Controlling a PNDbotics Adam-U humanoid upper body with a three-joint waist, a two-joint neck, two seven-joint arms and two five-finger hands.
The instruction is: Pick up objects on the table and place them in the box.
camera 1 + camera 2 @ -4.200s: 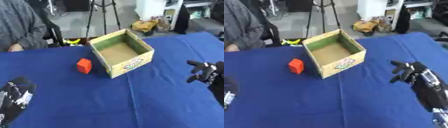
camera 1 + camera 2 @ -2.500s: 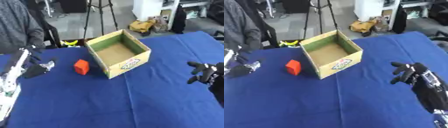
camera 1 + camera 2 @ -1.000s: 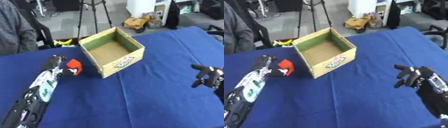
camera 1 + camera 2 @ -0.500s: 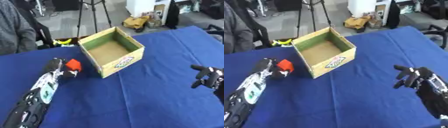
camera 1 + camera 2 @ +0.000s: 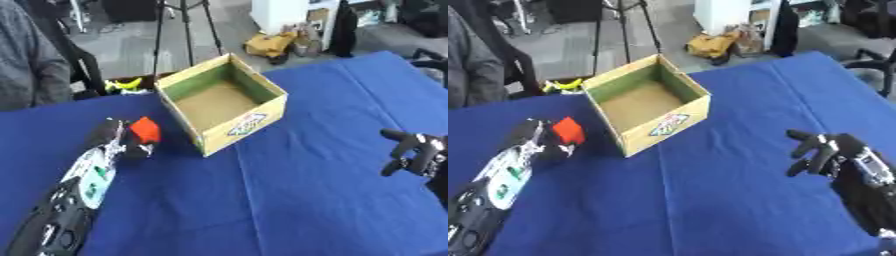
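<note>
You had a blue cloth-covered table [image 5: 289, 190] before you. Beyond its far edge stood a black tripod [image 5: 184, 25], with a yellow-brown bag [image 5: 271, 45] on the grey floor to its right.

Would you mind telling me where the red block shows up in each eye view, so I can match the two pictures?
Left eye view: red block at left of centre, at the left hand.
Right eye view: the block sits further left.
Shared landmark: the cardboard box, just right of the block in both.
</note>
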